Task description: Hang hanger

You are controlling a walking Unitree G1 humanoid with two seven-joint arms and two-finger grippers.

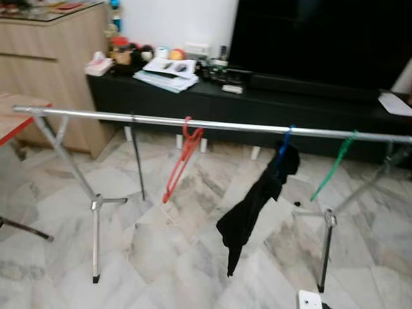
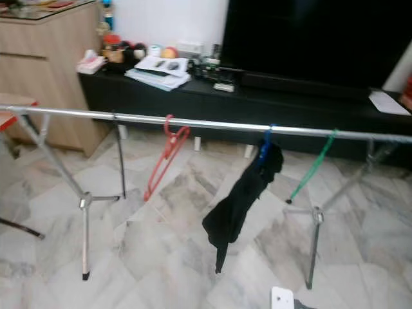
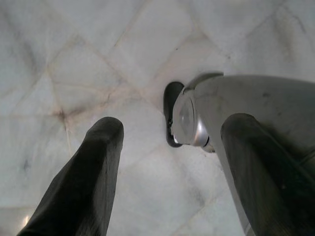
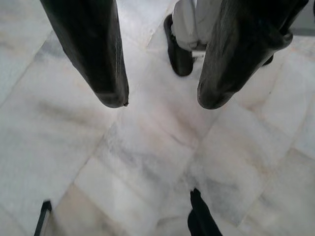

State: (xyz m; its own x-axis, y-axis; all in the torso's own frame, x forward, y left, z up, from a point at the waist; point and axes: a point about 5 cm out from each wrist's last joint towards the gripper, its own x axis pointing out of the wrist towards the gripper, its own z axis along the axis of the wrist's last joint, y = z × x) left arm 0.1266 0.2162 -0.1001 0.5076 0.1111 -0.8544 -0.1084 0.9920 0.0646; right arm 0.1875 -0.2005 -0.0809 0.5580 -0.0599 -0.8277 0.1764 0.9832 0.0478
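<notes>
A silver clothes rail (image 1: 148, 120) on metal legs crosses the room in front of me. A red hanger (image 1: 182, 159) hangs bare near the rail's middle. To its right a blue hanger (image 1: 286, 139) carries a black garment (image 1: 257, 201), and further right hangs a green hanger (image 1: 333, 166). My left gripper (image 3: 170, 130) hangs over the marble floor with its fingers apart and nothing between them. My right gripper (image 4: 160, 101) also points down at the floor, open and empty.
A black TV console (image 1: 270, 106) with papers and small items stands behind the rail, under a dark screen. A wooden cabinet (image 1: 45, 58) is at the back left. A red table edge (image 1: 13, 125) juts in at the left. My own foot (image 4: 179, 46) shows below the right gripper.
</notes>
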